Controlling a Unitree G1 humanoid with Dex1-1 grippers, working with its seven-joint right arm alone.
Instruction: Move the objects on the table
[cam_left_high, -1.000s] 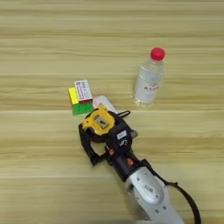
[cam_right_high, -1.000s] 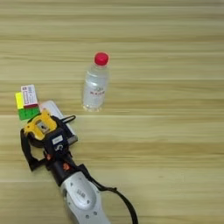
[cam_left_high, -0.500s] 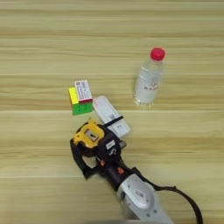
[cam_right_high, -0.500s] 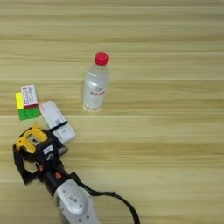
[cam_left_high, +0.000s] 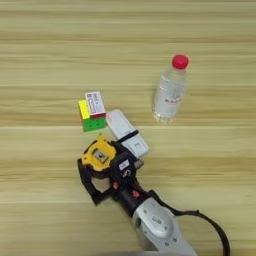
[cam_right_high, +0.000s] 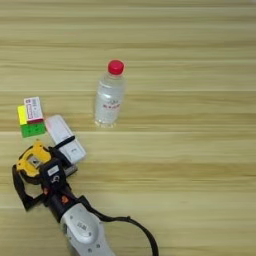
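At the yellow-black tape measure (cam_left_high: 99, 156) low on the wooden tabletop (cam_left_high: 50, 55), the robot's right pincer (cam_left_high: 95, 172) holds its black fingers open around it, just below the white oblong device (cam_left_high: 127, 132), the puzzle cube (cam_left_high: 91, 116) and, farther right, the upright red-capped bottle (cam_left_high: 170, 90).

The hand (cam_left_high: 95, 172) has carried the tape measure (cam_left_high: 99, 155) off the white device (cam_left_high: 127, 133), toward the surface's near-left corner.

Light wooden table (cam_left_high: 50, 45) filling the view, horizontal plank grain, soft even light
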